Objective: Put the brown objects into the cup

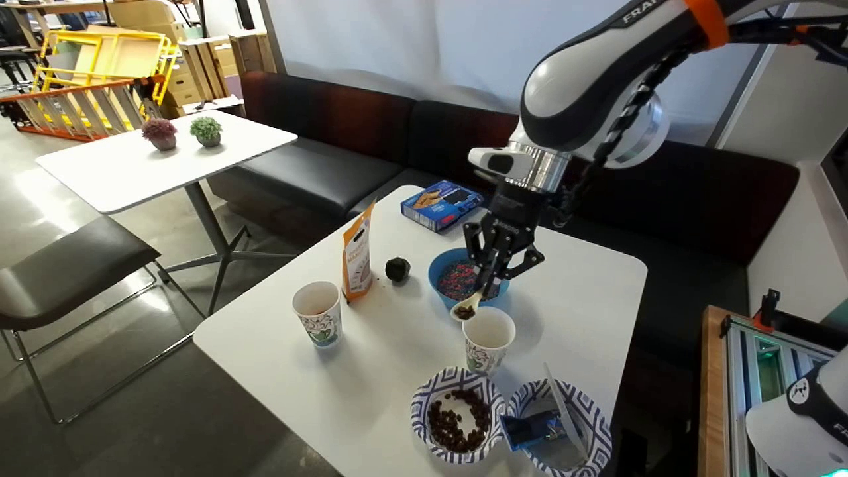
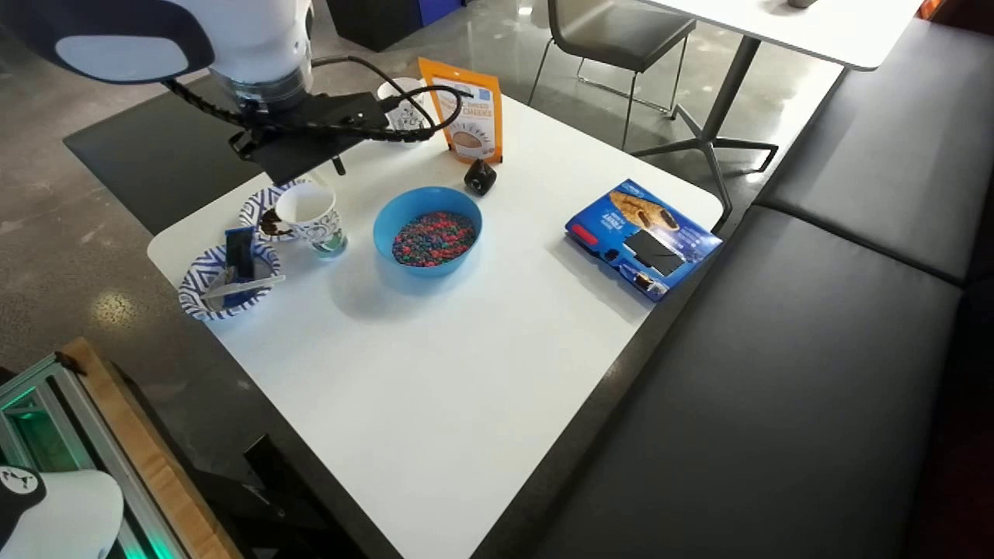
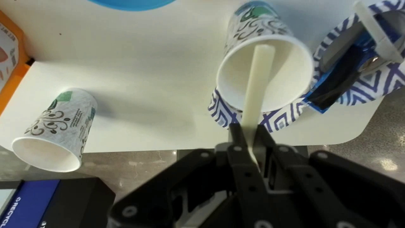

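My gripper [image 1: 489, 286] is shut on a pale spoon [image 1: 473, 300]. A few dark-brown lumps [image 1: 466, 313] lie in the spoon's bowl, just beside the near paper cup's mouth [image 1: 482, 356] in an exterior view. In the wrist view the fingertips [image 3: 248, 129] pinch the spoon's handle [image 3: 258, 76], which crosses over that cup [image 3: 258, 28]; the spoon's bowl is hidden there. The cup stands upright and also shows in an exterior view [image 2: 324, 233], where the arm hides the fingers and spoon. More brown lumps [image 1: 450, 434] lie in a patterned paper bowl [image 1: 421, 421] by the cup.
A second paper cup [image 1: 321, 329] stands near an orange pouch [image 1: 358, 262] and a small black object [image 1: 397, 269]. A blue bowl [image 2: 388, 237] of colourful bits is beside the near cup. Another patterned bowl [image 1: 599, 424] holds a wrapper and plastic utensil. A blue box [image 2: 641, 237] lies farther off.
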Controlling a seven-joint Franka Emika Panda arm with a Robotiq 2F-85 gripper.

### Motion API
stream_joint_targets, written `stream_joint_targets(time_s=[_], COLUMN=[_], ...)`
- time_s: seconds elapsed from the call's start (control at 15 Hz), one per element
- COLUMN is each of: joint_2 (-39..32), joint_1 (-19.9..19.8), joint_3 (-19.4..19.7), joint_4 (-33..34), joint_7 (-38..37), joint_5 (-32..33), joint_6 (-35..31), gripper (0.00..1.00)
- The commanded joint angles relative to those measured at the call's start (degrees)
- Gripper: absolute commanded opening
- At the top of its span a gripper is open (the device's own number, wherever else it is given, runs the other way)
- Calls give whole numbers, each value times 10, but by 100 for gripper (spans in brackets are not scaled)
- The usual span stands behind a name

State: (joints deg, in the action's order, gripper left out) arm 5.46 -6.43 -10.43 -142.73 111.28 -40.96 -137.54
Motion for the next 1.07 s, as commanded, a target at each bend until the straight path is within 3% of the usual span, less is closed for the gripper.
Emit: stream_joint_targets(time_s=[0.0, 0.53, 1.0], joint_2=[63, 77, 65], joint_1=[43, 79, 91], joint_3=[42, 56, 52], joint_4=[-66, -78, -64], joint_7=[-45, -232, -379], joint_5=[49, 246, 371], joint_6=[-3, -8, -17], gripper=[3, 3, 3])
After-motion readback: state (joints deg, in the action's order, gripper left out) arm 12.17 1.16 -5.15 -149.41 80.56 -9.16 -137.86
